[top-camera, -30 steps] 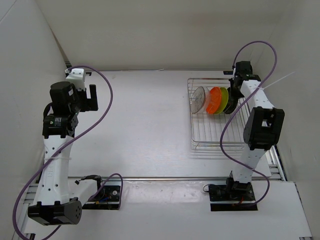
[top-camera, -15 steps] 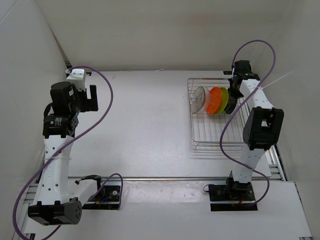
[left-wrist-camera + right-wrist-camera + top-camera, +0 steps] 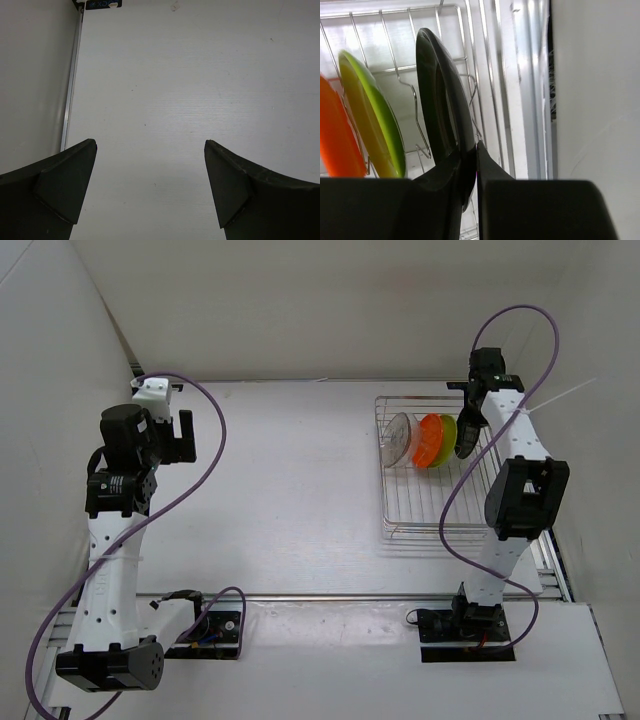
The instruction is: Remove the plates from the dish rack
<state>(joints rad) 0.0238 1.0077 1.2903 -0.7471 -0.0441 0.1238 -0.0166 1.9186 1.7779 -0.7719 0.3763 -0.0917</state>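
Right gripper [image 3: 469, 155] clamps the black plate [image 3: 437, 85] by its rim, far right in the dish rack [image 3: 400, 532]; lifted crooked, it could knock the yellow-green plate [image 3: 375, 120] beside it; left gripper [image 3: 150, 147] gapes, empty.

Surfaces: shiny, glossy, matt
The rack [image 3: 432, 536] is thin shiny metal wire; the black plate [image 3: 427, 90] and green plate [image 3: 380, 125] look smooth and glossy; the worktop [image 3: 190, 90] is matt.

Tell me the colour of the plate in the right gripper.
Black; the plate shows best in the right wrist view.
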